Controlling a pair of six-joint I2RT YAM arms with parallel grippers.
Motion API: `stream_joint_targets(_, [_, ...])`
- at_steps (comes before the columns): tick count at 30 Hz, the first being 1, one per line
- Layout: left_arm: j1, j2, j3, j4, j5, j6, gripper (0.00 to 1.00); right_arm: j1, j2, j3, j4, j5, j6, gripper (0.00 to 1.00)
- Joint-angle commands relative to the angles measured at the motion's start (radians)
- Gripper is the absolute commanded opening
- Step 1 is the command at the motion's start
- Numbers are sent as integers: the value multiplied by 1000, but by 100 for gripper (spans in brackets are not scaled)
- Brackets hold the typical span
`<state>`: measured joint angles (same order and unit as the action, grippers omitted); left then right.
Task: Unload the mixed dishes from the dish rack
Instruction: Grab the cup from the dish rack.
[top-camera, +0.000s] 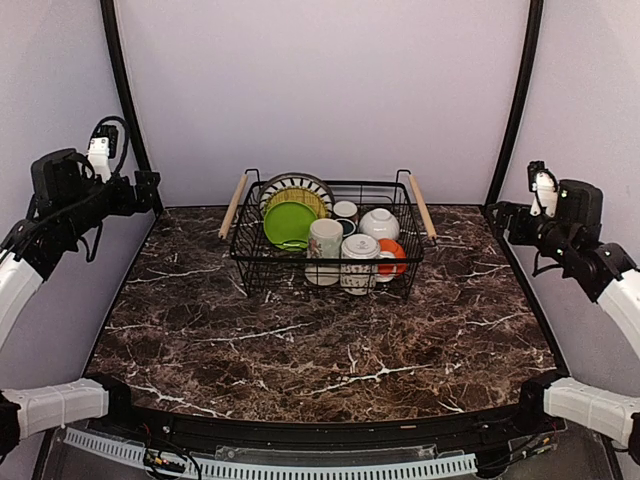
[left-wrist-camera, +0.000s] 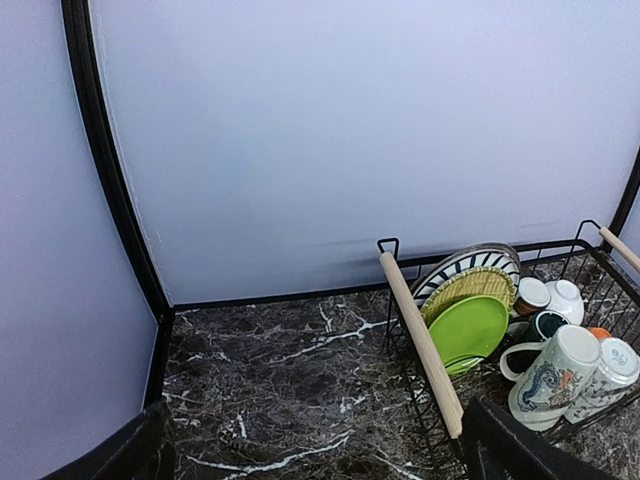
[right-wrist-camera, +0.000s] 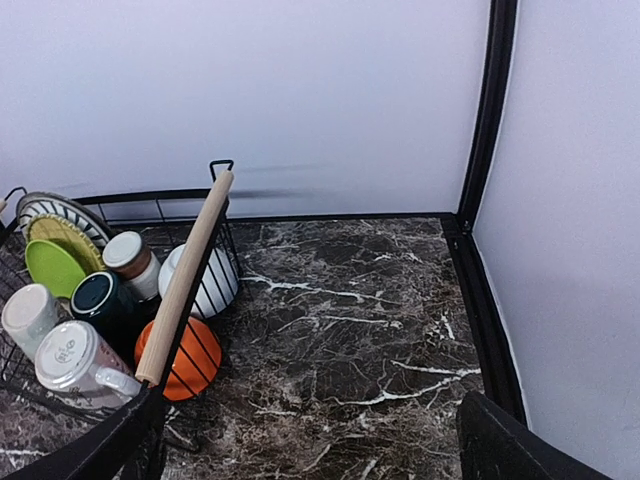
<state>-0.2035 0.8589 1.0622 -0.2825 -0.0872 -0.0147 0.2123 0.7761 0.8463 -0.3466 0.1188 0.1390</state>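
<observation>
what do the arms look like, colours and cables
Left arm and right arm: white tube links, black joints, a black wrist block with a small white part and black cable. Left pincer and right pincer are black.

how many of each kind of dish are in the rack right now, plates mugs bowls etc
plates: 3 (lime green, yellow, striped grey)
mugs: 3 (2 pale patterned, 1 dark green)
small cup: 1
bowls: 2 (1 white, 1 orange outside)
total: 9
</observation>
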Motion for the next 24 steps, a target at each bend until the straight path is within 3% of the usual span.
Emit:
stream_joint_targets(1, [15,67,83,-117,4,-93,99,-26,71,87,-89,74,110,99])
stream_joint_targets(7, [22,115,115,-158,62,-132,99,-41,203,192,-209,116,174,99])
stream_joint_targets(14, [26,106,88,-150,139,-158,99,-62,258,190,-203,-4,202,99])
stream_joint_targets(21, [28,99,76,-107,268,-223,99,-46,272,238,-156,-249,123,99])
stream_joint_targets(24, [28,134,109,-144,389,-230,99,-2,305,291,-163,-266,106,99])
